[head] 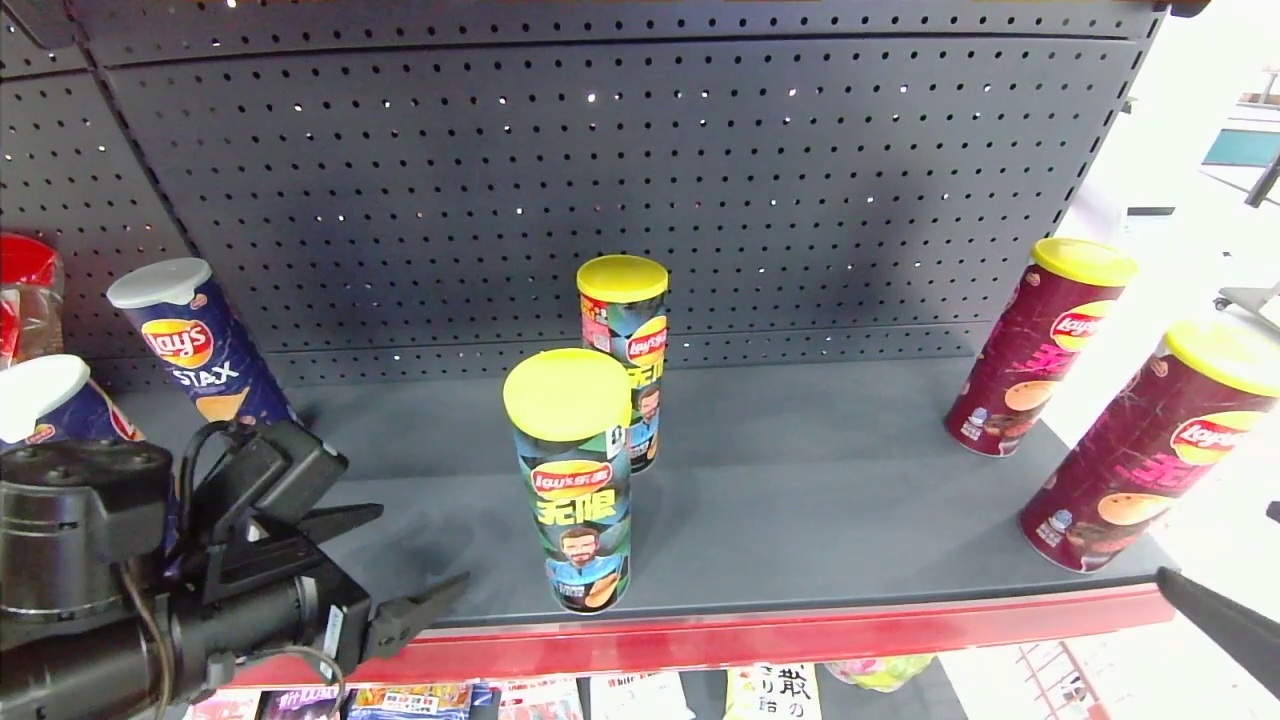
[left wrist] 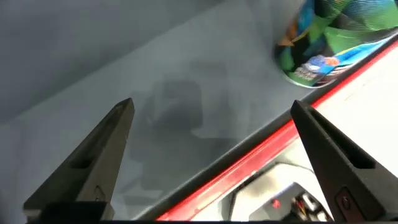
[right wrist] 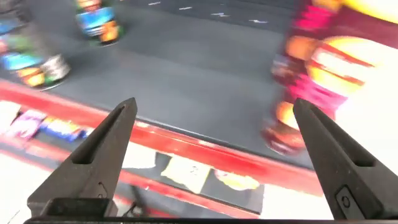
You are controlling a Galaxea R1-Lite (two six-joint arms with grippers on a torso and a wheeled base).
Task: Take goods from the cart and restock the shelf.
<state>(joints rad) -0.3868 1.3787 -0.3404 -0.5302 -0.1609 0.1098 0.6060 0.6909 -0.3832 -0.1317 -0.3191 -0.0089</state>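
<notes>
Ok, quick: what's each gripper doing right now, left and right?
Left gripper: open, holding nothing.
Right gripper: open, holding nothing.

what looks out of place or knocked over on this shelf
Nothing stands out: the green cans, maroon cans and blue cans stand upright with lids on, nothing spilled. The front green one sits near the shelf's red edge.

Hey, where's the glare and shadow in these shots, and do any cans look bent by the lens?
Head view: the room past the shelf on the right is washed out white, pinpoints of light shine through the pegboard, and the maroon cans and blue can lean outward, likely lens distortion. Left wrist view: a soft shadow lies on the shelf between the open fingers.
</notes>
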